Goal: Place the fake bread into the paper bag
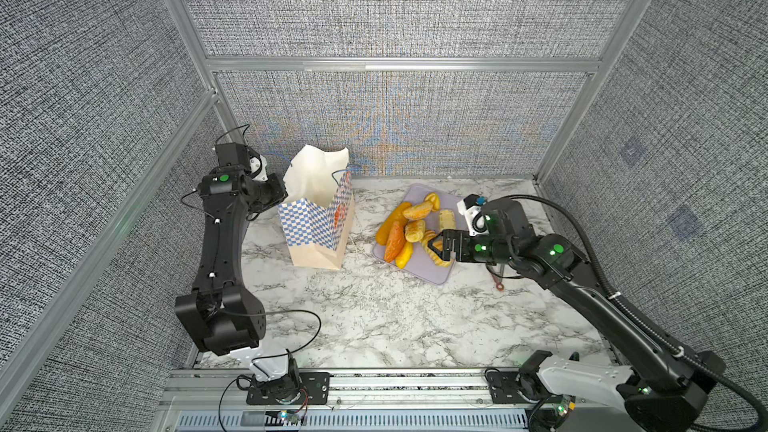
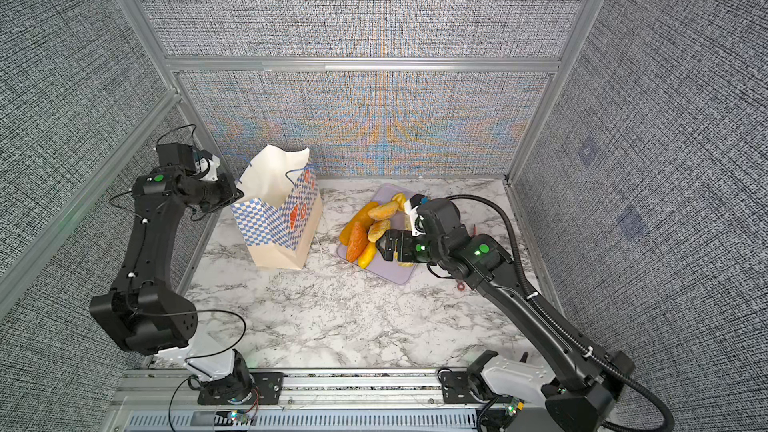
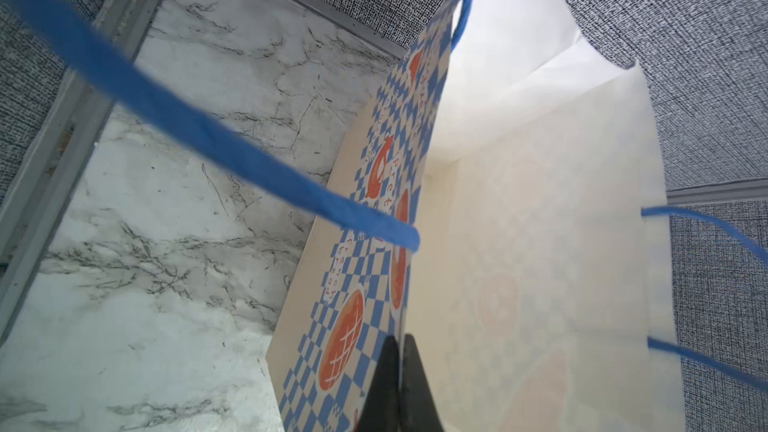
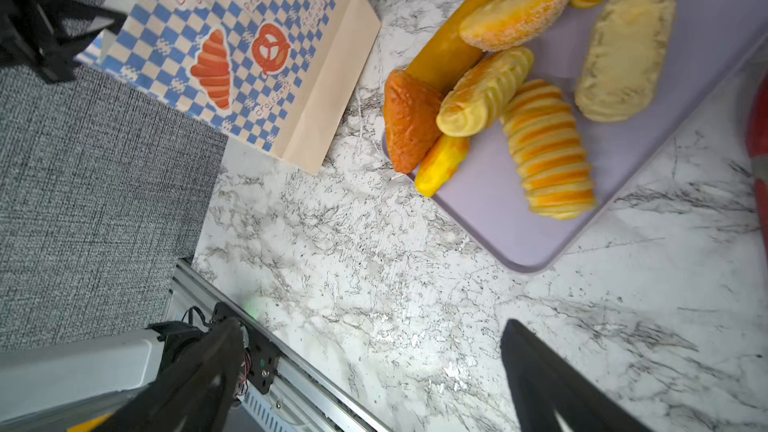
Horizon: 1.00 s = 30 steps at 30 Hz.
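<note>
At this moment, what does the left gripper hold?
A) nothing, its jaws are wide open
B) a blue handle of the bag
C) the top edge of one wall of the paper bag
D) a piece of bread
C: in the left wrist view the left gripper is shut with the rim of the paper bag pinched between its fingers, the blue handle hangs free, and the bread lies on the tray.

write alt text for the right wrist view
Glossy fake bread lies heaped on a lavender tray on a marble table, near the checkered paper bag. The right gripper hovers open and empty in the foreground.
</note>
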Tool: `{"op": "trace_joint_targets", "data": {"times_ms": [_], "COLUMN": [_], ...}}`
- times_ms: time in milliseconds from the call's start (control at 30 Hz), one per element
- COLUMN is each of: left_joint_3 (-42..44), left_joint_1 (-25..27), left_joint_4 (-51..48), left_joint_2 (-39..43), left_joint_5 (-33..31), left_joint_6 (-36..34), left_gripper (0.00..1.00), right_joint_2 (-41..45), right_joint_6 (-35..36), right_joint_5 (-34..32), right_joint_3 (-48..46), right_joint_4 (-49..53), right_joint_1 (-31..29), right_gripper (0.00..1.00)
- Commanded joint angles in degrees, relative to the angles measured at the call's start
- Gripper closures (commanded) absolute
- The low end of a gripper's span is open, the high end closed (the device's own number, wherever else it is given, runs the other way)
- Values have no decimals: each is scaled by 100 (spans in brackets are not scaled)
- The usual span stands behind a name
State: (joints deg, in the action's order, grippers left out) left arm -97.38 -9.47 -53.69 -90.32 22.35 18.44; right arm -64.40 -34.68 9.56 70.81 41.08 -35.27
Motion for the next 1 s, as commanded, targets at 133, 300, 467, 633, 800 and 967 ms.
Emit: {"op": "trace_joint_targets", "data": {"times_ms": [133,300,467,633,800,967], "left_joint_3": [916,1596,2335,2730,2923,3127], "left_joint_1": [-2,-4,-1,-9,7,7], "left_joint_4": [318,389,511,395,300,230], "left_joint_2": [1134,1869,2556,3055,3366,3641], "left_joint_5": [-272,-285,-300,-455,-331,-276], "left_joint_6": [431,749,1218,1510,1755,1864], "left_gripper": [100,100,100,97,95,95], "right_joint_2": [375,59,54,154,158,43], "right_joint_6": [20,445,542,611,664,638], "right_joint_5": [-121,230,533,465,195,-17], "right_joint_3": [-4,298,140,-12,-42,-32], "right_joint_4": [-152,149,-129,-241,-138,-11], "right_joint_1": [206,253,284,310,414,621], "right_gripper": [1,1,1,1,1,1]}}
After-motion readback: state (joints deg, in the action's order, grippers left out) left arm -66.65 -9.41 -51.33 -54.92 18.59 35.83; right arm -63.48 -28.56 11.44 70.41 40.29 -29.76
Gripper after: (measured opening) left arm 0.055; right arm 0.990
